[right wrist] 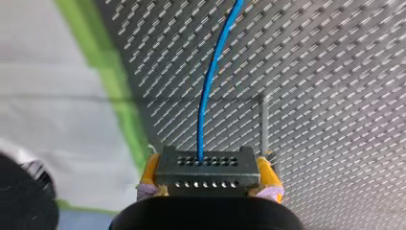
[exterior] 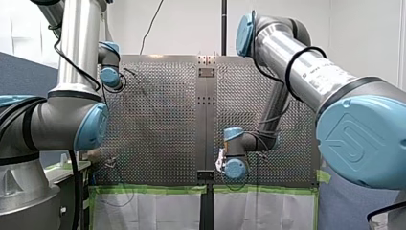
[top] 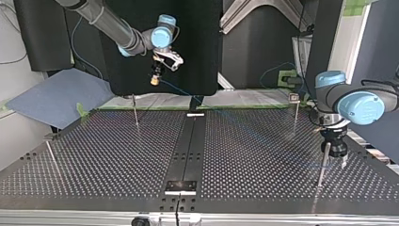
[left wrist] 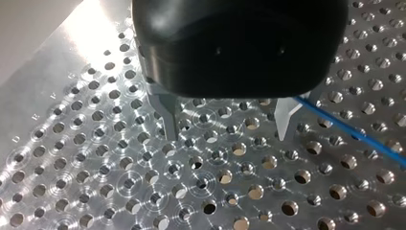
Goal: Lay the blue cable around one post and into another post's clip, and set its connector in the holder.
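In the right wrist view my right gripper (right wrist: 208,167) is shut, its yellow pads (right wrist: 150,168) clamping a dark grey connector (right wrist: 207,173). The blue cable (right wrist: 210,81) leaves the connector and runs ahead over the perforated table. In the top view this gripper (top: 155,75) hangs high above the table's far edge, with the cable (top: 179,89) trailing down from it. My left gripper (left wrist: 227,136) stands open just above the plate with nothing between its metal fingers (left wrist: 168,117). The cable (left wrist: 344,127) passes just outside one finger. In the top view it (top: 338,157) hovers beside a thin post (top: 323,162).
More thin posts (top: 135,110) (top: 51,157) stand on the table, one with a small clip (top: 294,98) on top. A black bracket (top: 180,186) sits on the centre strip near the top view's front edge. Green tape (exterior: 153,189) borders the table.
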`<state>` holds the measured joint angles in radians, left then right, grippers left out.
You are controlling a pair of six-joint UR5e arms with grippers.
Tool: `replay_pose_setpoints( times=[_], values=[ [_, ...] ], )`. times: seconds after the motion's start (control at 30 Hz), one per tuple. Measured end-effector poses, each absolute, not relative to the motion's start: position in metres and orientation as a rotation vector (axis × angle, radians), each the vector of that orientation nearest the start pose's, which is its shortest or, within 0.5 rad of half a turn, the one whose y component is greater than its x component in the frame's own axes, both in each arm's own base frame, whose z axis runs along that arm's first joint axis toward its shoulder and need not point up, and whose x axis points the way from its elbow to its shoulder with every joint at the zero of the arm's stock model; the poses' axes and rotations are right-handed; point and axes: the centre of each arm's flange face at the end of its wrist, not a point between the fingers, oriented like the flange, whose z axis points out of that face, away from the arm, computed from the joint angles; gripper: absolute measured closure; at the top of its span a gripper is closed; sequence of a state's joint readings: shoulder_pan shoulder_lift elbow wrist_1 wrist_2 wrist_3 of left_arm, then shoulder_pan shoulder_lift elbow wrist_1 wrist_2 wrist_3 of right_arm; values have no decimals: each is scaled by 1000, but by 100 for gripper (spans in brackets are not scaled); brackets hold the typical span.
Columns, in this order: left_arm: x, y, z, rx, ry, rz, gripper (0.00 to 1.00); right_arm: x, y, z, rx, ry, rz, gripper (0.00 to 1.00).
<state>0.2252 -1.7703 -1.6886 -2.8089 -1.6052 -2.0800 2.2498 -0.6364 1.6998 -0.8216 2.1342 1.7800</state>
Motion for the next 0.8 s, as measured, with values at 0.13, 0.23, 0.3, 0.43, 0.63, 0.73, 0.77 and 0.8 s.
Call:
replay_pose_setpoints(
  times=[0.13,0.23,0.3,0.43,0.63,0.73,0.77,0.8],
  values=[
    [573,-2,359,-585,1445,-197,0,416,-395,-73,1420,-1385,1187,53],
    [573,-2,358,-585,1445,-197,0,400,-388,-93,1435,-1394,1151,53],
    [573,-2,358,-585,1446,-197,0,387,-384,-108,1452,-1398,1125,53],
    [573,-2,358,-585,1446,-197,0,359,-376,-135,1487,-1415,1082,53],
    [573,-2,358,-585,1446,-197,0,322,-361,-169,1530,-1453,1033,53],
    [573,-2,358,-585,1446,-197,0,306,-353,-183,1547,-1473,1012,53],
    [573,-2,358,-585,1446,-197,0,301,-350,-187,1553,-1481,1007,53],
    [573,-2,358,-585,1446,-197,0,294,-346,-192,1560,-1491,998,53]
  ],
)
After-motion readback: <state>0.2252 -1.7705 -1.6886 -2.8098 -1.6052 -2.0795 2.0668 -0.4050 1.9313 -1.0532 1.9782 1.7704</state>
